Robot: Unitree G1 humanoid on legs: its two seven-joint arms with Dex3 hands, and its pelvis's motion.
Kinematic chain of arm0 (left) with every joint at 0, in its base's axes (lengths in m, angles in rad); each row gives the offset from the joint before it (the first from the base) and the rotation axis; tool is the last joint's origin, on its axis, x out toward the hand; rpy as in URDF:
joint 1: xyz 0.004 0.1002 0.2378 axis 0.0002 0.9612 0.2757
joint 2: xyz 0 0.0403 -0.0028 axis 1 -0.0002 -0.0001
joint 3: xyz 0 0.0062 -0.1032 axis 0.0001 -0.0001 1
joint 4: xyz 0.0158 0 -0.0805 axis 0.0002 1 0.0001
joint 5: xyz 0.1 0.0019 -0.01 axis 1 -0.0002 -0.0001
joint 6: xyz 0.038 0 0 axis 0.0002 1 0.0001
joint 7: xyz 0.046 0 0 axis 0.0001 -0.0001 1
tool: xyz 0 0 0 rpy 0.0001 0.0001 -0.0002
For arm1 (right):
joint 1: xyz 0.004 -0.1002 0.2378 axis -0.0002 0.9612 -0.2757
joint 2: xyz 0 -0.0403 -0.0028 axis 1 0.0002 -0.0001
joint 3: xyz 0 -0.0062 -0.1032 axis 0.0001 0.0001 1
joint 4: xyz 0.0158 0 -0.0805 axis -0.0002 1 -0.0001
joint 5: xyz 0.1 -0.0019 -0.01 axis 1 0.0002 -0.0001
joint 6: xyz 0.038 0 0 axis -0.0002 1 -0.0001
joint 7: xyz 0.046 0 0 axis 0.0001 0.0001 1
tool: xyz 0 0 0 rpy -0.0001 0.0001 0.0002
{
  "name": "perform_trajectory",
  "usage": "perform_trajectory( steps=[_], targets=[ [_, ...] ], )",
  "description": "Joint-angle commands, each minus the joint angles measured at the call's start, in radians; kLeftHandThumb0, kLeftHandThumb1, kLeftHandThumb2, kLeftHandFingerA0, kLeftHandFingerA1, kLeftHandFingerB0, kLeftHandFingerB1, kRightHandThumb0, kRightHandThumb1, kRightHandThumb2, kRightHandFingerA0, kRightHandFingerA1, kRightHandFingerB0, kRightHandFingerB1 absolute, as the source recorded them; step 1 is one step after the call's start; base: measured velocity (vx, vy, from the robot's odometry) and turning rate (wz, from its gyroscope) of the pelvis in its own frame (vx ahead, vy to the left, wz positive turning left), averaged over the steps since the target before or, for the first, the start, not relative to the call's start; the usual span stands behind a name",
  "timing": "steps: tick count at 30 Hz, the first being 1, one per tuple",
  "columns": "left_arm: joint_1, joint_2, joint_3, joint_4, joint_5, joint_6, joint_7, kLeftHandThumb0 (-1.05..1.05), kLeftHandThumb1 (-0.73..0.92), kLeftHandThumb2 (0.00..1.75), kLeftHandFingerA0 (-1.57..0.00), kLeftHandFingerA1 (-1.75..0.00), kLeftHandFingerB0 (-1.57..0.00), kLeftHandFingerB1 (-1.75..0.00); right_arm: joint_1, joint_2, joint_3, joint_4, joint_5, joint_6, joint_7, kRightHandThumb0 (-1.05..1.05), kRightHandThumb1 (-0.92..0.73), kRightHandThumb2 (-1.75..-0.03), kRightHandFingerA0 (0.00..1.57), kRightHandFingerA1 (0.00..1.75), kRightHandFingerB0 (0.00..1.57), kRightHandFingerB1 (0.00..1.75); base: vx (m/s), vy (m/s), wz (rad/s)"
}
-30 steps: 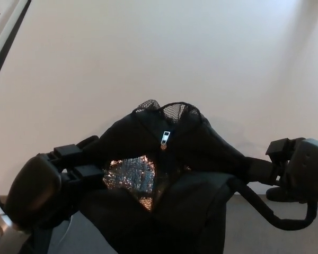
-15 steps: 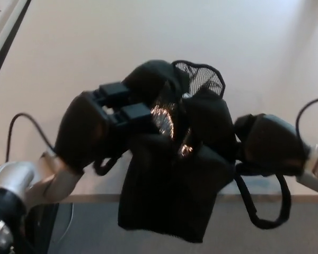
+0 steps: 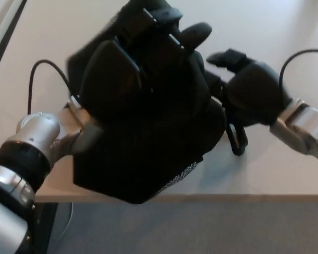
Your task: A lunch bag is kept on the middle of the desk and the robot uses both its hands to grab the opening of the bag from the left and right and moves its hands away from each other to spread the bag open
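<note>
Left hand [image 3: 128,63], upper middle of frame, clenches the lunch bag [image 3: 148,153]: a crumpled black heap, mesh at its lower edge, overhanging the desk [image 3: 265,174] edge. Right hand [image 3: 252,90], at right, is open at its side.

A pale desk [image 3: 265,174] meets grey floor [image 3: 201,227] along its near edge.

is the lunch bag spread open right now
Cannot tell. The left hand covers the top of the lunch bag, and no silver lining or mouth shows from this view.
</note>
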Motion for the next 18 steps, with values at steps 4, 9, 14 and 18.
perform_trajectory(
  steps=[4, 9, 14, 18],
  targets=[
    [-0.015, 0.069, -0.006, 0.016, 0.017, 0.108, -0.027, -0.01, 0.51, 0.72, -0.17, -0.38, -0.03, -0.22, -0.091, -0.041, -0.002, -0.003, -0.009, 0.153, 0.008, -0.32, -0.48, -0.66, 0.13, 0.45, 0.00, 0.00, 0.00, 0.000, 0.00],
    [-0.011, 0.151, -0.008, -0.007, 0.021, 0.106, -0.072, 0.00, 0.46, 0.65, -0.18, -0.35, -0.06, -0.28, -0.105, -0.099, -0.012, -0.031, 0.008, 0.141, 0.038, -0.51, -0.50, -0.69, 0.14, 0.44, 0.00, 0.00, 0.00, 0.000, 0.00],
    [0.022, 0.238, 0.028, -0.049, -0.013, 0.090, -0.087, 0.04, 0.47, 0.81, -0.19, -0.39, -0.03, -0.25, -0.097, -0.174, -0.073, -0.062, 0.074, 0.091, 0.102, -0.48, -0.45, -0.55, 0.27, 0.41, 0.00, 0.13, 0.00, 0.000, 0.00],
    [0.074, 0.310, 0.073, -0.137, -0.036, 0.075, -0.100, 0.05, 0.45, 0.80, -0.19, -0.41, -0.01, -0.22, -0.055, -0.262, -0.111, -0.149, 0.084, 0.067, 0.122, -0.57, -0.40, -0.70, 0.24, 0.48, 0.00, 0.10, 0.00, 0.000, 0.00]
  ],
)
